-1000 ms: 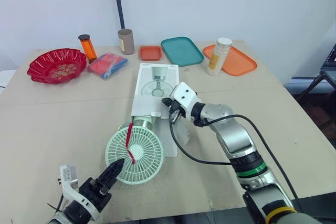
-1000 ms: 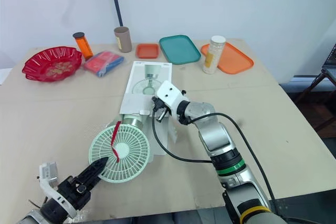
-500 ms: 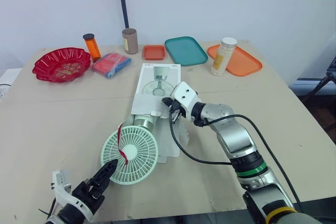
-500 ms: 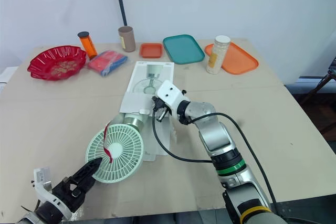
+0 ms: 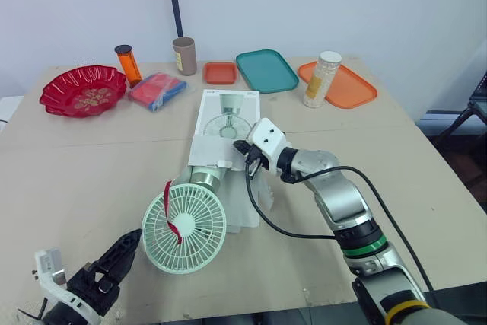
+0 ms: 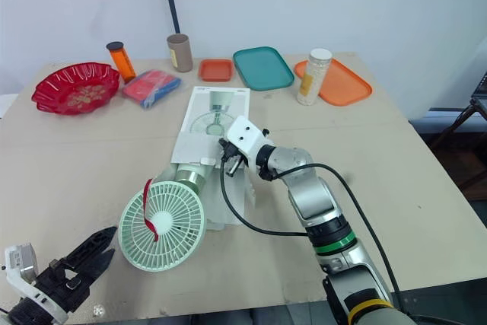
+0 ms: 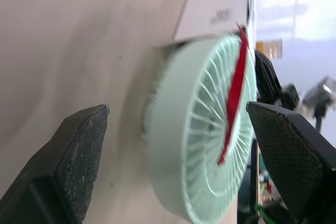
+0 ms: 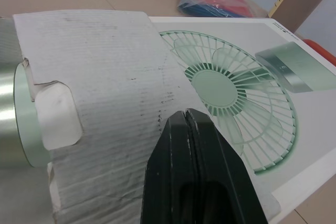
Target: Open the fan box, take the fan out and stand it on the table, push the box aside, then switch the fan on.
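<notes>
Left end effector (image 5: pixel 128 242) spread before round grilled fan (image 5: pixel 185 227); right end effector (image 8: pixel 188 117) closed over corrugated box (image 5: pixel 228 116).

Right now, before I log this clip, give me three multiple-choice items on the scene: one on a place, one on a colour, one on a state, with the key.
1. Where does the round head of the fan lie?
A. Wholly inside the box.
B. On the table, at the box's near open end.
C. At the table's far edge.

2. What colour is the ribbon on the fan's front?
A. Blue.
B. Yellow.
C. Red.

3. How is the left gripper?
A. Open, clear of the fan.
B. Shut on the fan.
C. Shut on the box.

Key:
1 B: the head sticks out of the box's mouth toward the robot.
2 C: a red strip hangs across the pale green front.
3 A: its two fingers stand wide apart, short of the fan.
</notes>
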Robot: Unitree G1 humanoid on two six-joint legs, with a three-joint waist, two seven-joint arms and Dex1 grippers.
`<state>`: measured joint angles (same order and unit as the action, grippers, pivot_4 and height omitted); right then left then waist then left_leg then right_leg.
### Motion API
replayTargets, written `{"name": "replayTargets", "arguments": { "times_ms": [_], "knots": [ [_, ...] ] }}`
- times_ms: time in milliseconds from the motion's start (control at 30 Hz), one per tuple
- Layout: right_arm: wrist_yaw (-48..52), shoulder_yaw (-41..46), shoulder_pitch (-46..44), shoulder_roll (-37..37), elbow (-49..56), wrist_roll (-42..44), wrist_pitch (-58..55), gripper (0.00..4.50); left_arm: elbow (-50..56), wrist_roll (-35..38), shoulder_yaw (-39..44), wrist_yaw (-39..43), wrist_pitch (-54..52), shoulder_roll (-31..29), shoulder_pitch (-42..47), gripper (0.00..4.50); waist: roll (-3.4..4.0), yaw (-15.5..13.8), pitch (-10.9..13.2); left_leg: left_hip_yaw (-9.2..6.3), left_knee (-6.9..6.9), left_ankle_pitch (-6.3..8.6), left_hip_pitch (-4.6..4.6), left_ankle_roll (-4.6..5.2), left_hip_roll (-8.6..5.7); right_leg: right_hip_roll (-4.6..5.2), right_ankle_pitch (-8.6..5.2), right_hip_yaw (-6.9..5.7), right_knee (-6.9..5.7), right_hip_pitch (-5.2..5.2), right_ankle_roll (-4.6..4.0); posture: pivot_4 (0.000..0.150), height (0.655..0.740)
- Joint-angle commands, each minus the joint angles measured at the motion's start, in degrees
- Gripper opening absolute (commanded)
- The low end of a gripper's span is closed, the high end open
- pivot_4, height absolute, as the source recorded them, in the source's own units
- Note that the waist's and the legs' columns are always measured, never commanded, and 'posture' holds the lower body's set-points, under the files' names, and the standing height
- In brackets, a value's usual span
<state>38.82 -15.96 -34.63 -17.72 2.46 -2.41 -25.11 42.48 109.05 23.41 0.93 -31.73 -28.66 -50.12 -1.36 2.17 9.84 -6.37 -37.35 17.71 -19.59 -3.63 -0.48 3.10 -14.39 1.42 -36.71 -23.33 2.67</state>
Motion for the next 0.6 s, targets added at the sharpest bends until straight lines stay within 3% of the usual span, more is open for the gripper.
{"name": "replayTargets", "arguments": {
  "times_ms": [33,267,400,467,600],
  "knots": [
    [0.39,-1.8,1.94,-0.53,-3.21,-0.74,-1.46,0.0,0.79,0.5,5.94,2.76,-0.75,-2.25,-2.09,4.47,-0.01,0.0,0.02,0.0,0.0,0.0,0.0,0.0,0.01,-0.01,0.01,0.0,0.0,-0.01,-0.01,0.15,0.74],
    [0.96,-1.76,1.58,-0.55,-4.13,-0.55,-0.41,0.0,-9.41,-4.39,22.51,9.9,-4.93,-15.52,2.99,4.47,0.25,0.08,0.21,-0.19,0.01,-0.02,-0.02,-0.02,0.1,-0.14,0.0,-0.2,0.0,-0.03,-0.14,0.15,0.74],
    [1.33,-1.69,1.28,-0.41,-4.89,-0.42,0.28,0.0,-12.42,-16.56,25.29,18.6,-8.18,-22.29,6.29,4.47,0.1,0.42,0.25,-0.18,0.01,-0.04,-0.04,-0.08,0.09,-0.16,0.03,-0.2,0.0,-0.01,-0.17,0.15,0.74],
    [1.79,-1.65,1.1,-0.3,-5.34,-0.24,0.99,0.0,-12.37,-25.13,24.55,24.04,-8.35,-25.19,7.2,4.47,0.1,0.51,0.25,-0.14,0.03,-0.04,-0.04,-0.08,0.09,-0.16,0.06,-0.19,0.0,-0.02,-0.22,0.15,0.74],
    [2.14,-0.94,0.56,0.01,-5.82,0.65,2.1,0.0,-15.32,-35.64,22.81,33.03,-8.2,-28.82,11.23,4.47,0.15,0.58,0.28,-0.05,0.09,-0.05,0.0,-0.1,0.18,-0.21,0.12,-0.19,0.0,-0.07,-0.34,0.15,0.74]
  ]
}}
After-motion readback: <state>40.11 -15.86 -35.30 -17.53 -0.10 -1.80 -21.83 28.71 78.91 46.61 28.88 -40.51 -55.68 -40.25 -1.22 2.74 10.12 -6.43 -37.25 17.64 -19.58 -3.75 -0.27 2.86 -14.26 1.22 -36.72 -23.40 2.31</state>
